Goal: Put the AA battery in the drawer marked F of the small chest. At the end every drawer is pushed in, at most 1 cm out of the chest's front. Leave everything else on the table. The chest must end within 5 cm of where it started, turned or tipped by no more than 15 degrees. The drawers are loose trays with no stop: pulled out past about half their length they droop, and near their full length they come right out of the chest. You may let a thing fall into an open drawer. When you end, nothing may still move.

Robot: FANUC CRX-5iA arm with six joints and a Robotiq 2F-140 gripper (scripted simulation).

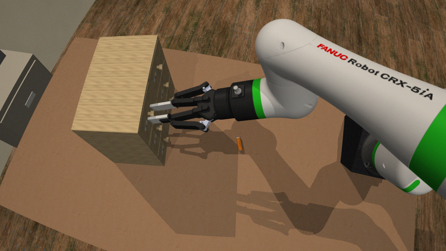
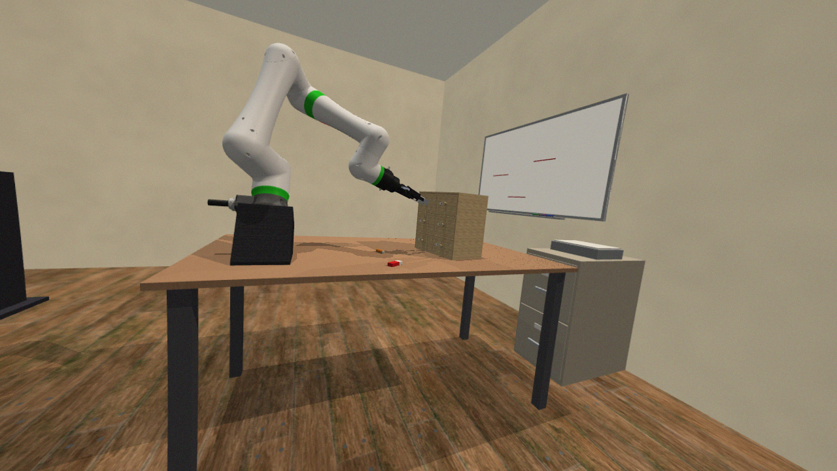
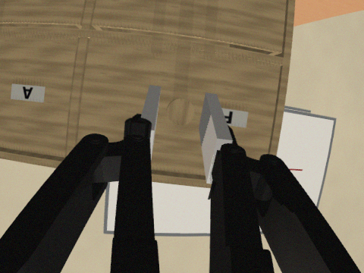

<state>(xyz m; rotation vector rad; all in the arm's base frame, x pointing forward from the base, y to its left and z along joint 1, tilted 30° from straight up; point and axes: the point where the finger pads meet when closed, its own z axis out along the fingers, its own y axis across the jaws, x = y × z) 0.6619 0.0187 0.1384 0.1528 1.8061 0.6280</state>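
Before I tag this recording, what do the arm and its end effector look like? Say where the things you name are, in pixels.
The arm (image 1: 293, 56) (image 2: 272, 105) is white and rounded, with green bands and "FANUC Robot CRX-5iA" in red and black. The end effector (image 1: 159, 112) (image 2: 422, 199) (image 3: 180, 108) is black, with two linked fingers ending in flat, light grey pads.

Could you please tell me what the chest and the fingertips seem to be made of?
The chest looks like matt, unpainted wood, given its streaky tan grain. The fingertips are plain smooth grey, perhaps metal or plastic.
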